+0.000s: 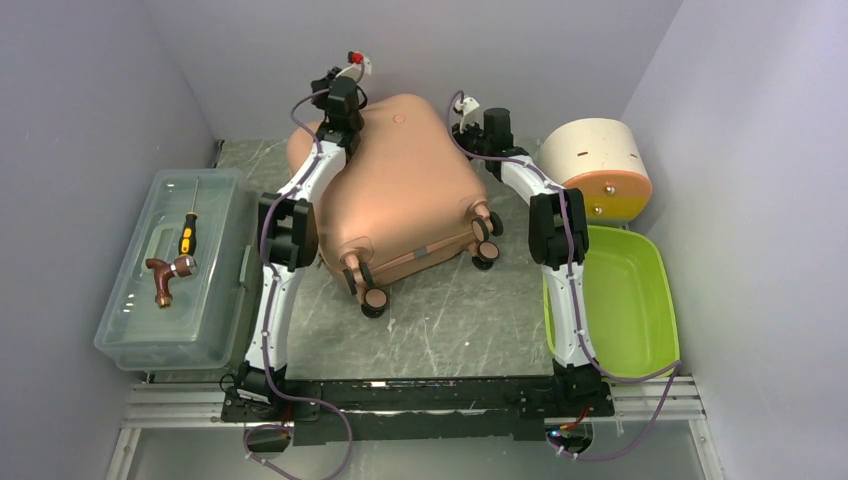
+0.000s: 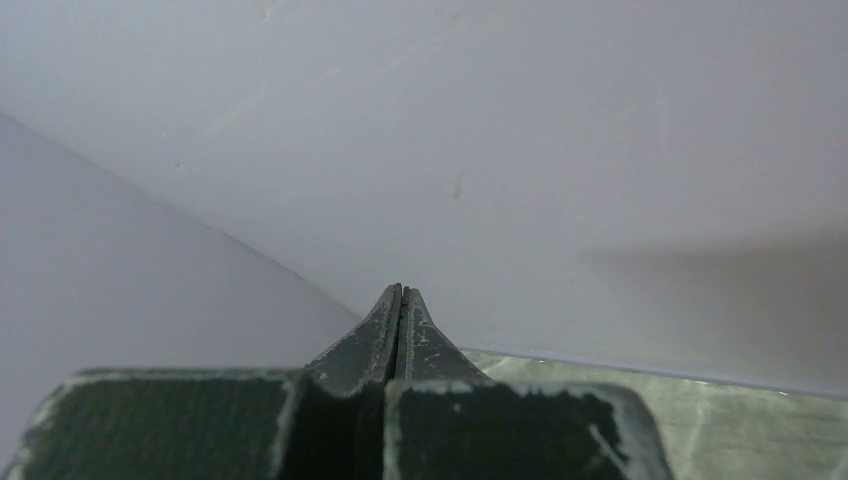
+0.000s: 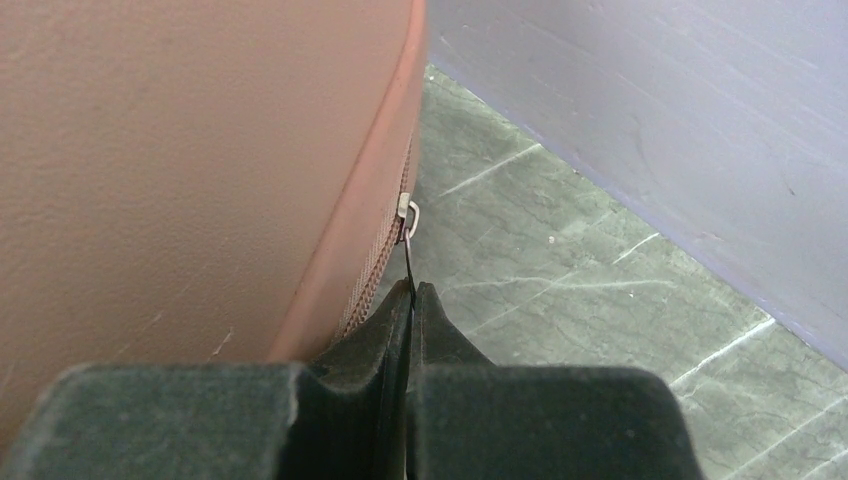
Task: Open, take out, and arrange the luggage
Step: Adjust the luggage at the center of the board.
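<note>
While tight on zip-pull (image 3: 410, 262), right gripper (image 3: 413, 288)

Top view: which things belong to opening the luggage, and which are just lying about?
In the job: luggage; zipper pull, pinched in the shut right gripper; left gripper, shut and empty.
Lying about: clear bin; screwdriver; brown tool; green tray; cream-and-orange drum.

Luggage (image 1: 400, 190) sits between the clear bin (image 1: 150, 345) and the green tray (image 1: 615, 300).
</note>
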`<state>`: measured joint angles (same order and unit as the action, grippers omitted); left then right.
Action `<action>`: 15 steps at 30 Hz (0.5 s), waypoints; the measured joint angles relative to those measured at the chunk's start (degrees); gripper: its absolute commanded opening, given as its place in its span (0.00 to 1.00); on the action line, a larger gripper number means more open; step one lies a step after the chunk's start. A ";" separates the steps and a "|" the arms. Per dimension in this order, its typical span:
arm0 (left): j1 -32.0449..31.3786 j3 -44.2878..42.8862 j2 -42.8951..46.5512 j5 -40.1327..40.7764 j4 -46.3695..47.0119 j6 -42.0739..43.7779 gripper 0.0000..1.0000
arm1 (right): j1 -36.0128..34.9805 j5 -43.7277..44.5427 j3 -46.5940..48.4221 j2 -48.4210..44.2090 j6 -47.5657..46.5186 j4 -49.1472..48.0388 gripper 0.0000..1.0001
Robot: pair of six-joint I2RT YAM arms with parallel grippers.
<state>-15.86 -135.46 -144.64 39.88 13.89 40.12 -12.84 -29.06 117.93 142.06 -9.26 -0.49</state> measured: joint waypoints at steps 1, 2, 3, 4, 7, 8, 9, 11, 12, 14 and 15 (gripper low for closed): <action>0.39 -0.59 -0.57 0.55 -0.09 0.02 0.00 | 0.00 -0.02 -0.09 0.00 0.02 -0.13 0.00; 0.85 -1.01 -0.96 0.92 -0.02 0.31 0.00 | 0.00 -0.02 -0.17 0.00 0.00 -0.24 0.00; 1.16 -1.20 -0.98 1.29 0.20 0.85 0.00 | 0.00 -0.02 -0.24 0.00 0.00 -0.37 0.00; 1.46 -1.20 -0.98 1.51 0.87 1.27 0.00 | 0.00 -0.04 -0.26 0.00 0.00 -0.48 0.00; 2.36 -1.14 -1.03 0.79 0.31 1.62 0.00 | 0.00 -0.04 -0.31 0.00 0.00 -0.59 0.00; 2.56 -1.03 -1.01 -0.46 -0.87 1.14 0.00 | 0.00 -0.07 -0.33 0.00 0.00 -0.61 0.00; 2.60 -0.66 -0.66 -2.03 -2.34 0.76 0.00 | 0.00 -0.07 -0.35 0.00 0.00 -0.68 0.00; 2.51 1.14 0.87 -6.91 -6.99 0.00 0.00 | 0.02 -0.24 -0.50 0.00 -0.02 -0.90 0.00; 2.54 1.70 1.57 -9.81 -8.04 -0.09 0.00 | 0.09 -0.59 -0.81 -0.11 -0.04 -1.14 0.00; 2.67 2.75 2.49 -13.51 -9.07 0.15 0.00 | 0.15 -1.09 -1.73 -0.50 -0.20 -1.81 0.00; 2.71 3.43 2.82 -14.99 -8.81 0.81 0.00 | 0.22 -1.40 -2.56 -0.92 -0.37 -2.23 0.00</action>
<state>-13.15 -132.03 -141.82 24.88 5.08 40.93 -12.62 -30.46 115.37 141.14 -9.63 -2.72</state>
